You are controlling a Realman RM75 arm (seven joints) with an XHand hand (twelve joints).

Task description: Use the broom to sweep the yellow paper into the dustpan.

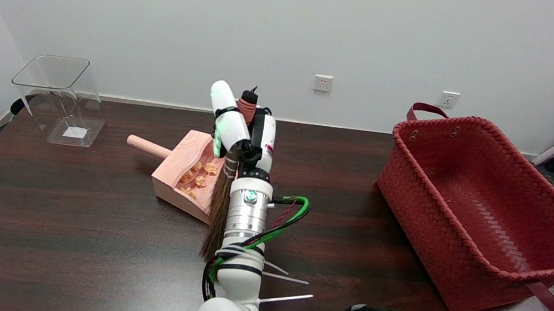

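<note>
My right hand [242, 132] grips a small broom [219, 207] by its orange-wound handle, whose tip sticks up above the hand. The brown bristles hang down along the left of my wrist, lifted over the table in front of the dustpan. The pink wooden dustpan [183, 172] lies left of the hand, its round handle pointing left. Several crumpled pieces of yellow paper [198, 173] lie inside it. The dustpan's right front corner is hidden behind the bristles and wrist.
A large red woven basket [483, 215] stands at the right of the dark table [58, 234]. A clear plastic container [62, 98] sits at the far left corner. Black and green cables loop beside my forearm.
</note>
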